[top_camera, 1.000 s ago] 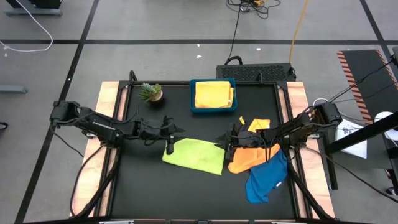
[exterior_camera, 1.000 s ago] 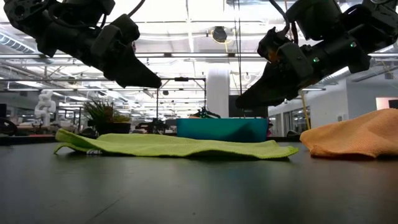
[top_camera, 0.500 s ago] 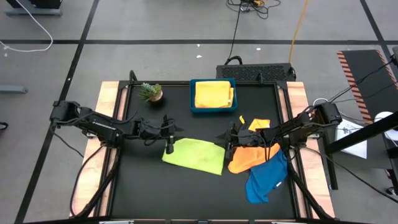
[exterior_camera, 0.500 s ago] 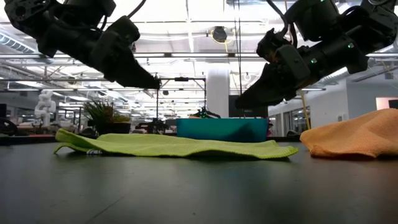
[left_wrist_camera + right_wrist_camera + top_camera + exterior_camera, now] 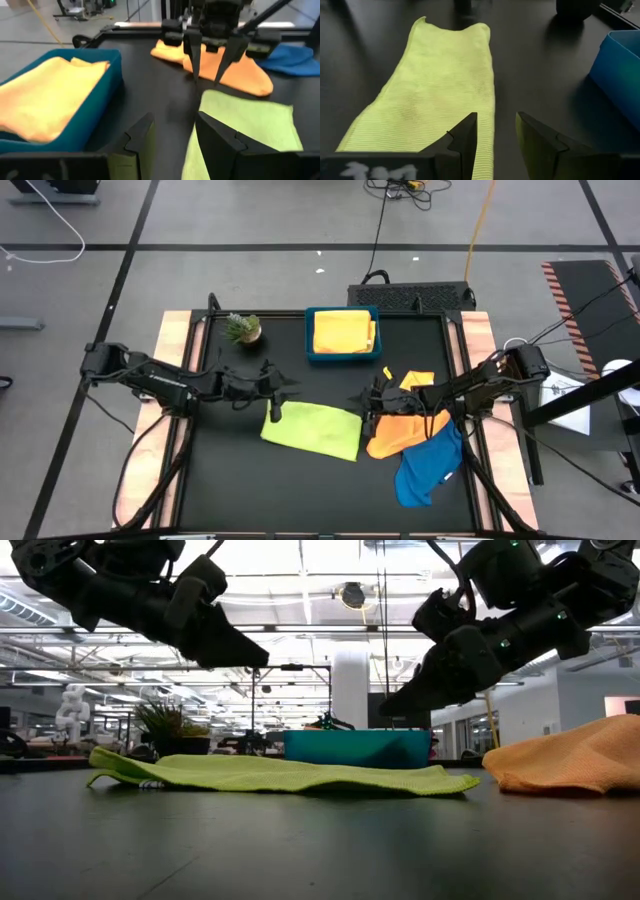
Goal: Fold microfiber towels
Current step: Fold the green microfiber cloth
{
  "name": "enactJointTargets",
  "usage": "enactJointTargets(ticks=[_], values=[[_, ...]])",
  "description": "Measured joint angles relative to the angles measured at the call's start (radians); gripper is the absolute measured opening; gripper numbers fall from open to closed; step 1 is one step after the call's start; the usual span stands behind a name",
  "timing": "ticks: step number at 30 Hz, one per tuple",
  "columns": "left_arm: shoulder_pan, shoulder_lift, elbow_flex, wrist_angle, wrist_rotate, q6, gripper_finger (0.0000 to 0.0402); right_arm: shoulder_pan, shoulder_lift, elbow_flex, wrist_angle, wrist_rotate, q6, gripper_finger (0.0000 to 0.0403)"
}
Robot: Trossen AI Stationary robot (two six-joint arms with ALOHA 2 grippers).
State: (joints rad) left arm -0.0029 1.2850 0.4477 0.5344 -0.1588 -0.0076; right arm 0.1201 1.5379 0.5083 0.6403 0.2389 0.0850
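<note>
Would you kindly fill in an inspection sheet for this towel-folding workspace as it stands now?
Surface: black tabletop with wooden side rails.
Job's things: lime green microfiber towel lying flat mid-table; orange towel and blue towel heaped at right; folded yellow towel inside the rigid blue tray.
Clutter: small potted plant at the far left.
Grippers: left gripper open, above the green towel's left corner; right gripper open, above its right edge. Neither holds anything.
Cables: white cable and black cable on the floor.
Surroundings: grey tiled floor.
</note>
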Motion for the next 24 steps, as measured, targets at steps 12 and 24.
enactJointTargets(ticks=[12,24], values=[[0.035,0.0,0.0,0.053,0.123,0.003,0.0145,-0.003,0.0,0.0,0.0,0.0,0.007,0.0125],[-0.019,0.006,0.0,-0.01,0.125,-0.049,0.0145,-0.008,0.0,0.0,0.056,-0.006,-0.004,0.0125]])
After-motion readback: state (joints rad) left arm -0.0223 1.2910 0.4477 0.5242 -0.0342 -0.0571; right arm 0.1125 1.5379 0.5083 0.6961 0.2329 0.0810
